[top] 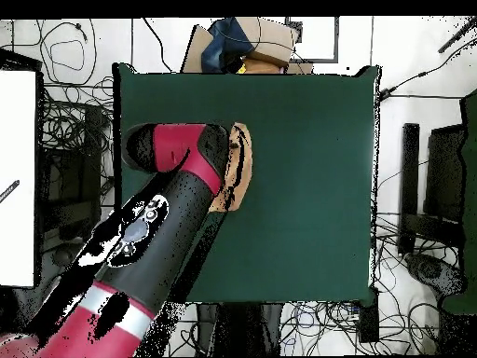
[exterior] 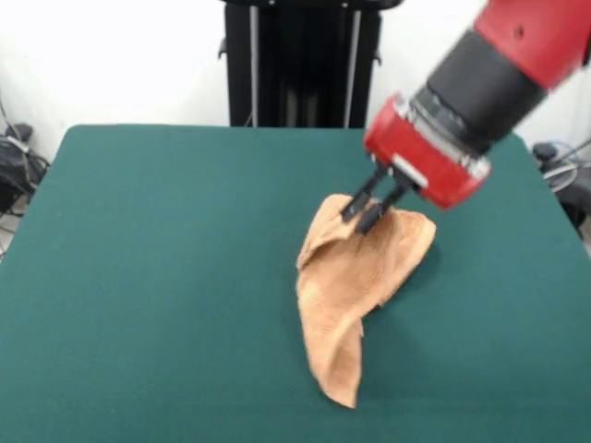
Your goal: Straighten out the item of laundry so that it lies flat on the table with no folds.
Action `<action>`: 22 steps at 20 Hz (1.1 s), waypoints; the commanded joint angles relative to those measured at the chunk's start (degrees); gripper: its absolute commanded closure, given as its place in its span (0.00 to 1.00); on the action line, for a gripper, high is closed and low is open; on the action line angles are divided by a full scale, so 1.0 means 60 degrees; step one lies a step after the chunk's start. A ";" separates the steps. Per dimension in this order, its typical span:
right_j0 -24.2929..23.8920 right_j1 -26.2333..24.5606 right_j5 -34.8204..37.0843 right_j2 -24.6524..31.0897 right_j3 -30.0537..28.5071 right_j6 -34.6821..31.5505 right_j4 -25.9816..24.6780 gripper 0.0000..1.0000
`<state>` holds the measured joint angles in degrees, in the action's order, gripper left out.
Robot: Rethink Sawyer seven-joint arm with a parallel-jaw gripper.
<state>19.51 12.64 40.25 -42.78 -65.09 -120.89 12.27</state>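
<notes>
The tan-orange towel [exterior: 351, 277] hangs crumpled and folded over the green table [exterior: 138, 277], right of centre. Its upper part is gathered up and a narrow tail hangs down. My gripper [exterior: 364, 212] comes down from the upper right and is shut on the towel's raised top edge, with both black fingers [exterior: 355, 205] close together on the cloth. In the overhead view the red arm covers most of the towel [top: 239, 170], and only a strip shows beside the wrist. The gripper itself is hidden there. The table [top: 307, 186] extends wide on the other side.
The black pedestal [exterior: 300, 60] stands behind the table's far edge. In the overhead view, cables lie on the floor all around the table, a cardboard box [top: 252, 42] sits beyond one edge, and a white panel [top: 17, 177] stands at the left.
</notes>
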 commanded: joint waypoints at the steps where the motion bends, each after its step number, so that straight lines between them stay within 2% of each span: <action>1: -0.0280 0.1147 0.0638 0.1631 -0.1080 0.1073 -0.0569 1.00; 10: -0.0380 0.1403 0.0887 0.1846 -0.1051 0.1014 -0.1094 1.00; 17: -0.0710 0.2262 0.1233 0.2104 -0.1385 0.1660 -0.1563 1.00; 22: -0.0866 0.2717 0.1966 0.2125 -0.1190 0.1877 -0.1869 1.00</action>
<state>16.16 25.57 43.78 -38.28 -66.72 -120.24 4.57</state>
